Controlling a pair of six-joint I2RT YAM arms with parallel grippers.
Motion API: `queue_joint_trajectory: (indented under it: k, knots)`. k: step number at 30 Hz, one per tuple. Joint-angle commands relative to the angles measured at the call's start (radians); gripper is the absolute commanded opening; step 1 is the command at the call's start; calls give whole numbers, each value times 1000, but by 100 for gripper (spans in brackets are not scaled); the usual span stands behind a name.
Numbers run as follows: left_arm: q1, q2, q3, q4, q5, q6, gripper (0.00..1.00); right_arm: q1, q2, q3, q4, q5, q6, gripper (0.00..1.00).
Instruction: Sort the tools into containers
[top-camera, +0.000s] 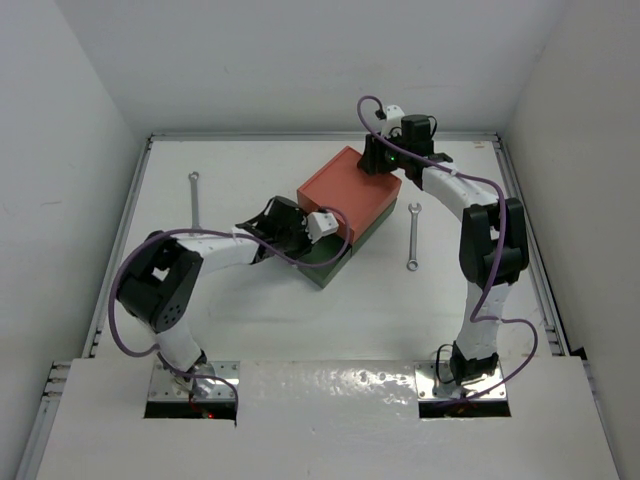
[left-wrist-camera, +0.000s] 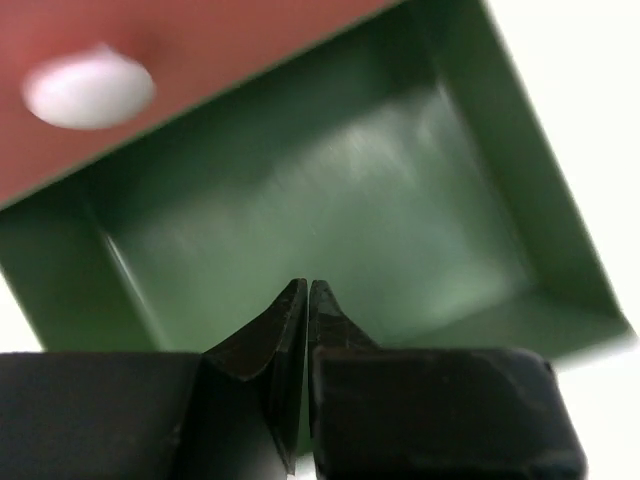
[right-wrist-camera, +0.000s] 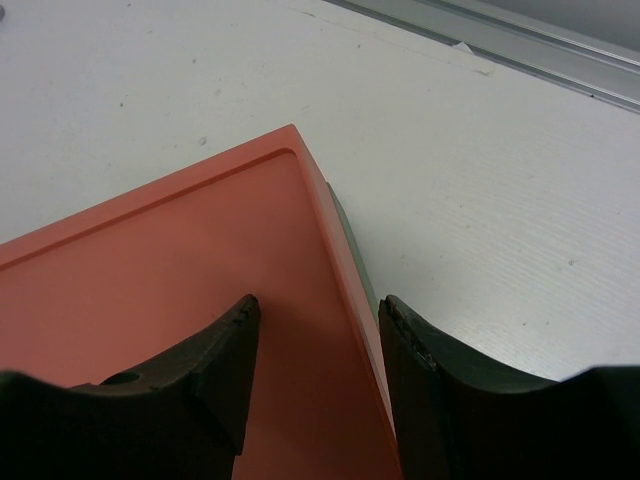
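**Status:** as far as I can see, no tool is sorted yet.

- The upper-left wrench (top-camera: 195, 198) lies on the bare bench (top-camera: 300, 320), well apart from the boxes.
- The right-hand wrench (top-camera: 413, 237) lies right of centre in the top view, near the stack but not touching it.
- Neither wrench is in a container.
- I cannot make out any short black rod tools in any view.

**Containers:** the orange-red box (top-camera: 345, 188) sits stacked on the dark green box (top-camera: 330, 265), askew, at the centre of the top view.

- The green drawer juts out from under the orange-red box toward the lower left.
- In the left wrist view the drawer floor is bare, with nothing on the part I can see.
- The white knob (left-wrist-camera: 88, 88) on the orange-red front is at the upper left of that view, and that drawer looks shut.

**Left fingers** (left-wrist-camera: 307, 292): closed together with nothing between them, hovering just over the open green drawer.

**Right fingers** (right-wrist-camera: 318, 305): apart and straddling the edge of the orange-red box, one over its top and the other off its side. They hold nothing. I cannot tell whether they touch the box.

**Judgement:** only the preparation is done, with one drawer open and ready. Both wrenches remain to be picked up and placed. Any rods have to be found, and the orange-red drawer probably has to be opened.
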Motion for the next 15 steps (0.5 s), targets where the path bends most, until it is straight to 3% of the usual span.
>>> queue_joint_trajectory:
  k: [1,15]
  knots:
    - [-4,8,-27,4,-39,4,2,2,-10,-41,-67,35,-15,51]
    - [-4,-113,-66,-52,-11,-40,5,4,-5,-46,-62,39,-6,51]
